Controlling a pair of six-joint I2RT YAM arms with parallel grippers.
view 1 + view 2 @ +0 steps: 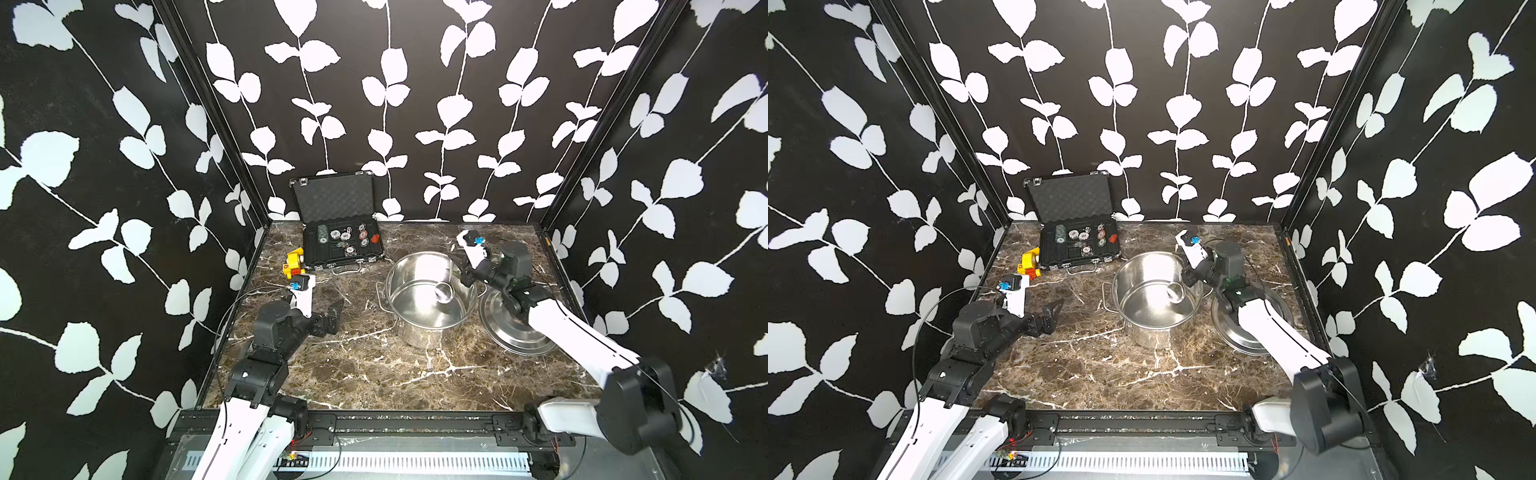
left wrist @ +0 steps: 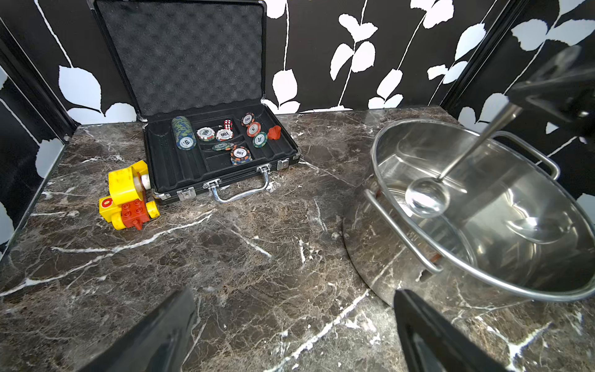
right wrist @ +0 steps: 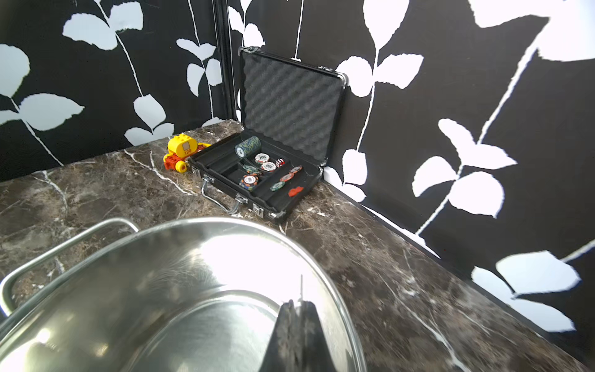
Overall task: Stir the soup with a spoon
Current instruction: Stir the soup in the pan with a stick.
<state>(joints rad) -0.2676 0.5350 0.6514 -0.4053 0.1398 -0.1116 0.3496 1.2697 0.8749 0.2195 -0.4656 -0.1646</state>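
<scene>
Shut jaws of the right gripper (image 3: 295, 306), closest to the right wrist lens, pinch the top end of the spoon (image 2: 463, 157) just above the right-hand rim of the steel pot (image 1: 419, 332). From that grip the thin handle slants down and toward the robot's left, so the small round bowl hangs inside the pot near its middle; whether it touches the bottom I cannot tell. No liquid shows, only bright steel. Stirring, I judge, turns on this slant: the bowl lies below and left of the jaws, so circling the wrist should sweep it round within the walls. Just right of the pot a round lid (image 1: 498, 328) lies flat on the counter (image 1: 374, 374), under the right arm. Well apart to the left, the left gripper (image 1: 334, 318) hovers with jaws spread wide and empty, clearly the farther one. Beyond sit an open poker-chip case (image 1: 332, 199) and a yellow toy (image 1: 294, 266)
</scene>
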